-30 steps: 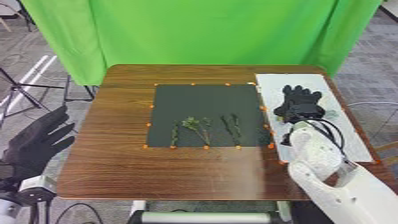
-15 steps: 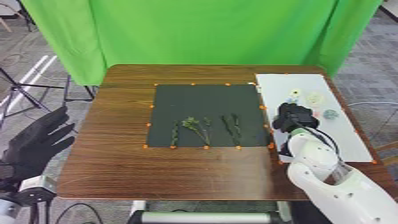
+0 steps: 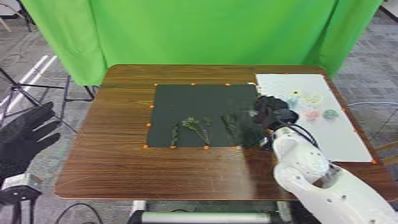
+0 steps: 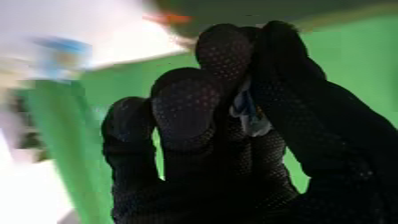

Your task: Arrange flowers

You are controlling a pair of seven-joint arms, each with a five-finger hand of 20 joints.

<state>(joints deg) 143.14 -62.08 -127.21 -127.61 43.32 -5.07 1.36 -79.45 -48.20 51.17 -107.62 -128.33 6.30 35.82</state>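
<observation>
Right hand (image 3: 274,112) is pinching a small blue-white flower (image 4: 251,116)

Over the border between the black sheet (image 3: 182,97) and the white sheet (image 3: 346,142), the right hand is keeping its fingers (image 4: 185,102) and thumb nearly closed, and the flower is sitting between them, partly hidden. On the black sheet, a thin green stem (image 3: 174,135), a branching sprig (image 3: 192,124) and darker stems (image 3: 231,126) are lying near its robot-side edge. Pale yellow (image 3: 314,99), pink (image 3: 311,116) and blue-green blooms (image 3: 330,114) are resting on the white sheet. Beyond the tabletop's (image 3: 115,170) left edge, the left hand (image 3: 25,137) is hanging open, fingers straight and spread.
</observation>
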